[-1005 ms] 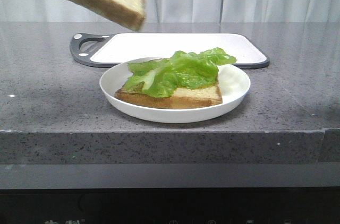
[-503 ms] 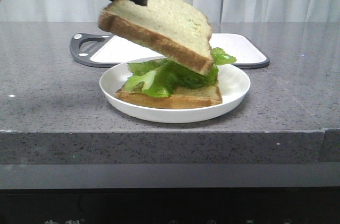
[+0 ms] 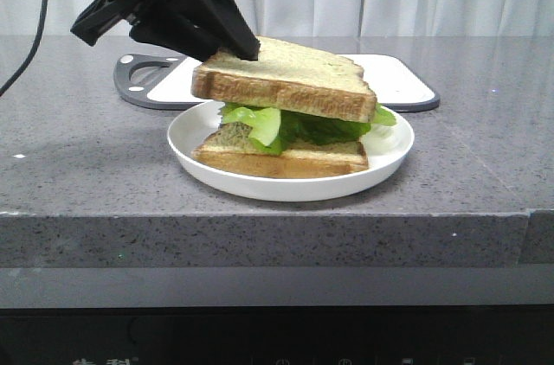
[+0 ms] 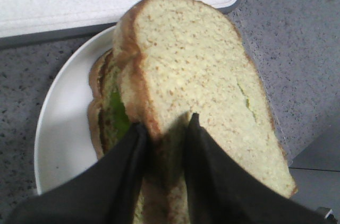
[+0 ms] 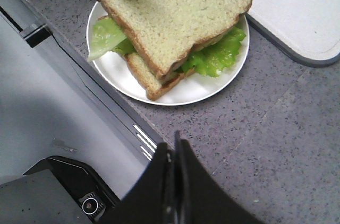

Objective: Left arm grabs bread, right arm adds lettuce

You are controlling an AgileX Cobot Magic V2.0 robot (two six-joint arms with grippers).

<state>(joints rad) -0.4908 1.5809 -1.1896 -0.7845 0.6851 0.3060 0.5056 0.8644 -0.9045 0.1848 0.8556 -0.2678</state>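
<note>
**Top bread on lettuce**

Front: left gripper is letting go of the bread, lying on lettuce in the plate.
Left wrist: 2 fingers are opening around its crust.
Right wrist: right gripper is hanging clenched, holding nothing, over the counter.

The bread has a porous, matt crumb and a rough brown crust. The lettuce is crinkled and slightly shiny. The plate is smooth, glossy white. The counter is speckled grey stone. The board looks matt white plastic with a dark rim.
</note>
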